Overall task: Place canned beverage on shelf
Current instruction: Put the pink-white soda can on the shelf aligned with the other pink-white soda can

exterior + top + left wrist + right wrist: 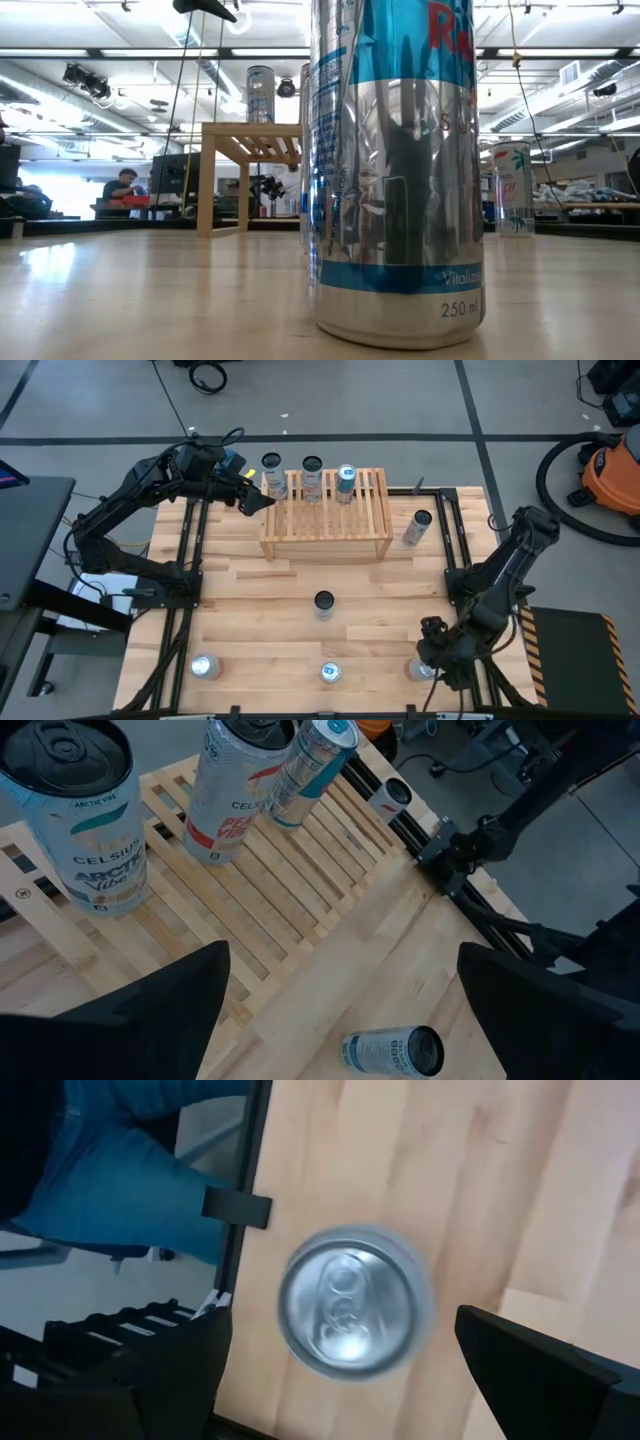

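The low light-wood slatted shelf [326,513] stands in the upper middle of the high view's pale plank table [250,610], three upright cans [311,475] lined along its back edge so the front slats stay free. The right gripper [432,660], fingers spread and empty, hangs at lower right over a silver-topped can [350,1302], apparently lining up a grasp. The left gripper [255,500], released too, waits by the shelf's left end.

Near can [398,170] cut off at top, silver can [352,1302] blurred
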Tool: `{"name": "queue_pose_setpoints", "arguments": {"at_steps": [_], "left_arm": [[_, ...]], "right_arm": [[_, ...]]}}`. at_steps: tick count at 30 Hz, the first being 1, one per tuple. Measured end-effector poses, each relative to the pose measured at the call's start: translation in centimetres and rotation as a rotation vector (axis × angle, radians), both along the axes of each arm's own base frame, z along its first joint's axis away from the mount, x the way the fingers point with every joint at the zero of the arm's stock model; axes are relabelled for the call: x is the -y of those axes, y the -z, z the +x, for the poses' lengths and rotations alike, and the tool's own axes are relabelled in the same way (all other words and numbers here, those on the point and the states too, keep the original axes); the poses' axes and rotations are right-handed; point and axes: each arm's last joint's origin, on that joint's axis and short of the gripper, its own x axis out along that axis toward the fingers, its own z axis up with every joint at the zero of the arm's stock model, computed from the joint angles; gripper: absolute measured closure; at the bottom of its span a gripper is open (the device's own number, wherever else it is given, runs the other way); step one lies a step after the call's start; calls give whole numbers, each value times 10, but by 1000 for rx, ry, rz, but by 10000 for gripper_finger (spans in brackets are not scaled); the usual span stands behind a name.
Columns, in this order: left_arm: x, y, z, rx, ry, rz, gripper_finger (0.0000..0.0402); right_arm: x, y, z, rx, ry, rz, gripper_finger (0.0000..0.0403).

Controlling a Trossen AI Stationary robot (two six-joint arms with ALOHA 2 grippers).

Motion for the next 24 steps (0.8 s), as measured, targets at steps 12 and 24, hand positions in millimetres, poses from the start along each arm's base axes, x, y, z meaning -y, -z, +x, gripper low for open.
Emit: {"name": "queue_pose_setpoints", "arguments": {"at_steps": [12, 24], "left_arm": [[0, 0, 0, 0, 1, 0, 8], [0, 0, 0, 0, 1, 0, 8]], "right_arm": [[-15, 20, 9, -56, 30, -18, 10], [-23, 40, 14, -85, 39, -84, 13]]}}
